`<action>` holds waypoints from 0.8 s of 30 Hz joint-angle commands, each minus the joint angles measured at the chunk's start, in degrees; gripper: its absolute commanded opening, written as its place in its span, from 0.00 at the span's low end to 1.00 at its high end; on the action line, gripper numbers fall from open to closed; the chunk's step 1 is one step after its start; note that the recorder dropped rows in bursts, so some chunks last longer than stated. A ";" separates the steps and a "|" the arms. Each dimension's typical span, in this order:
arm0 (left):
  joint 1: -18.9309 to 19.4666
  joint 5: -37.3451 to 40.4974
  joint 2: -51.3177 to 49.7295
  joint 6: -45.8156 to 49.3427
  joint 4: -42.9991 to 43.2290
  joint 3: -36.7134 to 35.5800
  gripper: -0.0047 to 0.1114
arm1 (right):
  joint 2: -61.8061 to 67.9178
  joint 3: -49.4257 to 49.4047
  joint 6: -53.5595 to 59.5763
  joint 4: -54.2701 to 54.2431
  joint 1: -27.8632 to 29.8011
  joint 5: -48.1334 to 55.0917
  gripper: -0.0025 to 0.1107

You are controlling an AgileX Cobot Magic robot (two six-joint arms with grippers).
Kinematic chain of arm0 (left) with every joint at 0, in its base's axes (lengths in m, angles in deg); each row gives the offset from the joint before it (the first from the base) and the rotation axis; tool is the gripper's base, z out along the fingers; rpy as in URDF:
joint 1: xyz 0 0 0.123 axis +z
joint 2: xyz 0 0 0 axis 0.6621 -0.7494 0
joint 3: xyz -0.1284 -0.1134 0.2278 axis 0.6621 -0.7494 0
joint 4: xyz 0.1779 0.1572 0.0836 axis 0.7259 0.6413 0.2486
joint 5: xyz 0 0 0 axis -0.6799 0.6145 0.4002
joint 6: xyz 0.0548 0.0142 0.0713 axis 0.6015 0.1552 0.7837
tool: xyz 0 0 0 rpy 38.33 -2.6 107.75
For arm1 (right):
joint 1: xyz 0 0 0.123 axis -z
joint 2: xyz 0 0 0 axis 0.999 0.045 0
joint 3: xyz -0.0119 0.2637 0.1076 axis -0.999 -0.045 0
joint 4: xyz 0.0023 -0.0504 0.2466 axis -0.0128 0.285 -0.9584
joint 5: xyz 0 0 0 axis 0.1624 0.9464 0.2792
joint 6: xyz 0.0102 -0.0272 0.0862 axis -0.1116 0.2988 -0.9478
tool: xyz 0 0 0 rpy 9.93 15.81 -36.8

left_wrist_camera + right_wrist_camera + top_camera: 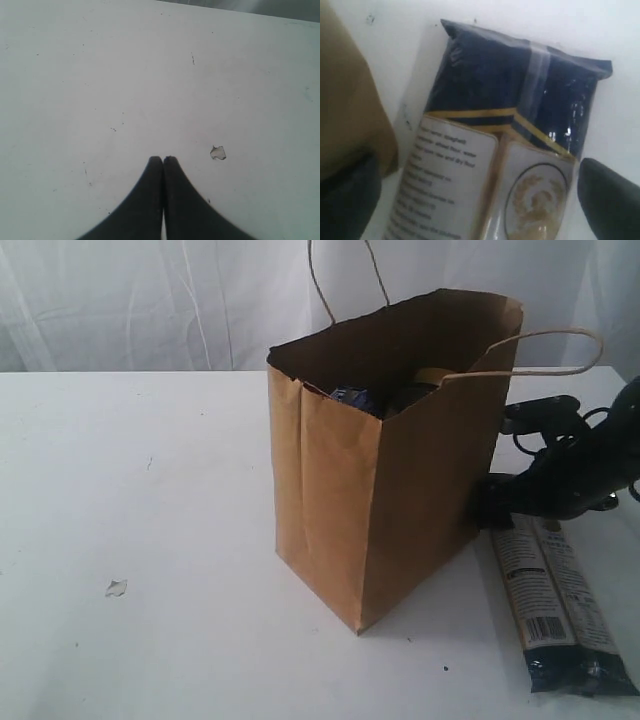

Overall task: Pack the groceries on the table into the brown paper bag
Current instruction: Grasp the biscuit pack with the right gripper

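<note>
At the middle of the white table (150, 490), a brown paper bag (385, 490). Stands upright with its mouth open, one loop handle (545, 352) flopped over toward 3 o'clock, the other rising at 12. Already holds groceries: a blue-white bit (350, 397) peeks over the near rim, the rest too dark to tell apart.

At 4 o'clock from the bag, just beside its base, a long dark-blue-and-cream packet (560, 610). Lies flat on the table, one end pointing to 12 o'clock, the other to 5.

At 3 o'clock from the bag, the right claw (500, 505). Hangs low over the packet's far end, close against the bag's side wall. Spread wide and gripping nothing, seen from its own wrist: claw (480, 200) astride the packet (510, 95), one dark finger (610, 200) outside the packet's edge, the other next to the bag (345, 100). Cannot tell whether either touches the packet.

Out of the exterior view, the left claw (163, 161). Pinched shut, tips together, empty, over bare table. Near it a small pale scrap (218, 152), also visible at 8 o'clock from the bag (116, 588), well apart from it.
</note>
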 commanded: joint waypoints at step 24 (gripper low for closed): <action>-0.24 -0.17 0.24 -0.19 0.20 -0.41 0.04 | 2.22 0.49 -2.66 1.96 -0.17 7.34 0.02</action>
